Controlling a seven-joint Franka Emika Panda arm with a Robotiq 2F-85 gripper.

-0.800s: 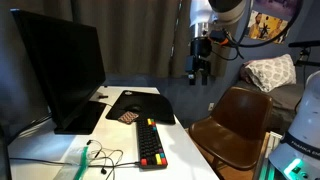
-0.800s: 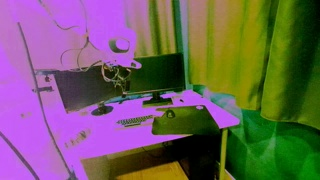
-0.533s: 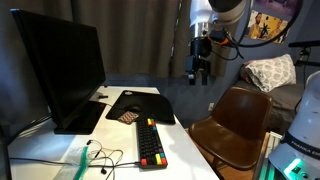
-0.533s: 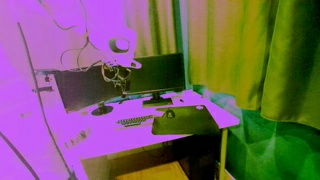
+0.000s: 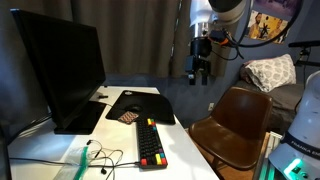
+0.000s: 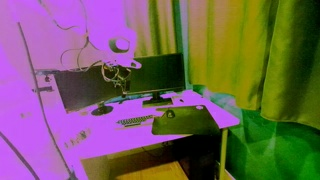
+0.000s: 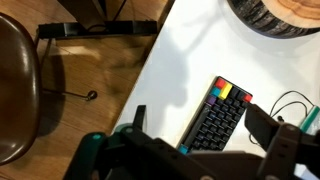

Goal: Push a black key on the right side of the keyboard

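1. Nothing has moved since the earlier frames: the arm, the hand and the keyboard all sit where they did.
2. In an exterior view, the keyboard [image 5: 150, 143] lies flat on the white surface [image 5: 178, 140], with red and yellow keys at one short end. The desk mat [image 5: 140, 102] is just beyond its far end and the monitor [image 5: 60, 70] stands beside it. My hand [image 5: 200, 70] hangs high above, roughly over the keyboard and near the surface's edge.
3. In an exterior view with a heavy purple cast, the keyboard [image 6: 135, 121] sits just beside the mat [image 6: 185, 122]. The hand is lost among cables there, so I can't tell its state from this picture.
4. In the wrist view, the hand [image 7: 195, 125] has its fingers spread wide with nothing between them. The keyboard [image 7: 218, 118] shows far below between them, with coloured keys at its upper end and black keys filling the rest.
5. My judgement is that the keyboard is stiff, flat and fairly light, so it is likely to skid on the smooth surface if I nudge it sideways. It needs no grip. I'd narrow the fingers and press one tip straight down on a single black key cap, gently, because the keys travel very little.
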